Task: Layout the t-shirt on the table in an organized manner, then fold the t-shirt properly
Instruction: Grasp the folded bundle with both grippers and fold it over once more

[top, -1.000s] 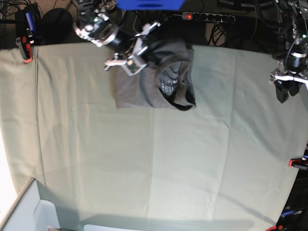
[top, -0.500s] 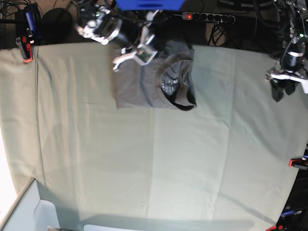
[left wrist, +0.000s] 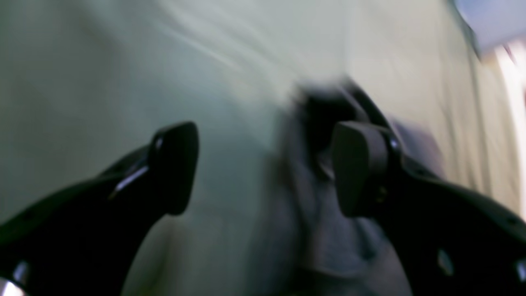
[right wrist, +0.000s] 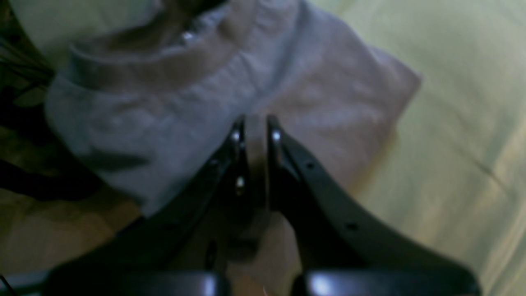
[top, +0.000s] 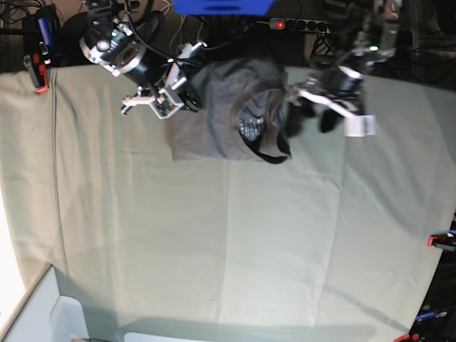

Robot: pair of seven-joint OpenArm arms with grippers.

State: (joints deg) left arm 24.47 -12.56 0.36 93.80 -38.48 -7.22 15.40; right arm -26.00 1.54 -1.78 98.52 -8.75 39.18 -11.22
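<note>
The table [top: 235, 242], draped in pale green cloth, fills nearly the whole base view, with a red-orange clamp [top: 40, 80] at its upper left edge. The t-shirt [top: 221, 121], grey and folded into a compact rectangle, lies at the upper centre of that view, close to the table's far edge, its collar and small label turned toward the right side of the bundle. The right tool [right wrist: 254, 127], at the upper left of the base view, has its fingers pressed together with nothing between them, hovering over the shirt's left edge. The left tool [left wrist: 263, 168], upper right of centre, stands wide apart and empty, just beside the collar end; its wrist picture is blurred.
</note>
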